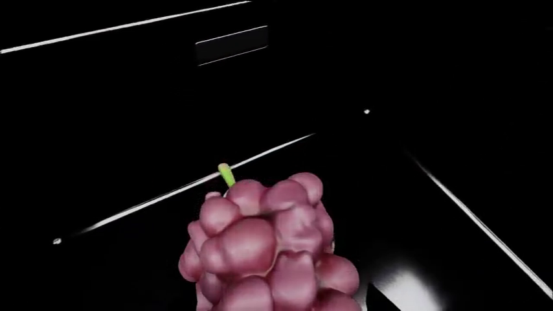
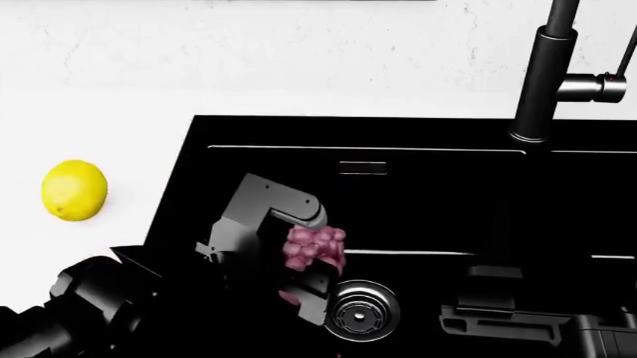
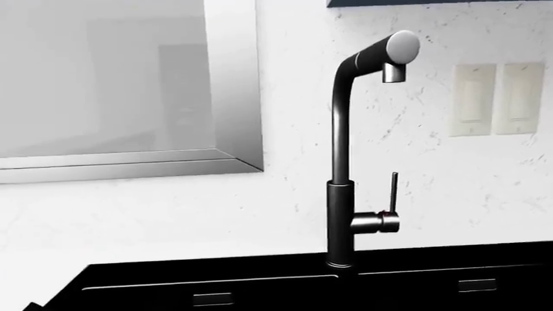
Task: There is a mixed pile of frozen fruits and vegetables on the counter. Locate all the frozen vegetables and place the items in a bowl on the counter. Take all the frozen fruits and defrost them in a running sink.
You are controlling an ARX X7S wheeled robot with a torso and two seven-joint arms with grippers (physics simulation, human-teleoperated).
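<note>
The berries are held tight by the left gripper over the black sink, by a drain. Only the head view shows the lemon on the counter. The tap is seen whole only by the right wrist. The right gripper is seen in the head view.

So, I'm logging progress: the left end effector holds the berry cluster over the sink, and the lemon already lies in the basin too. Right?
Not quite. The left end effector does hold the berry cluster over the sink, but the lemon lies on the white counter beside the sink, as the head view shows.
</note>
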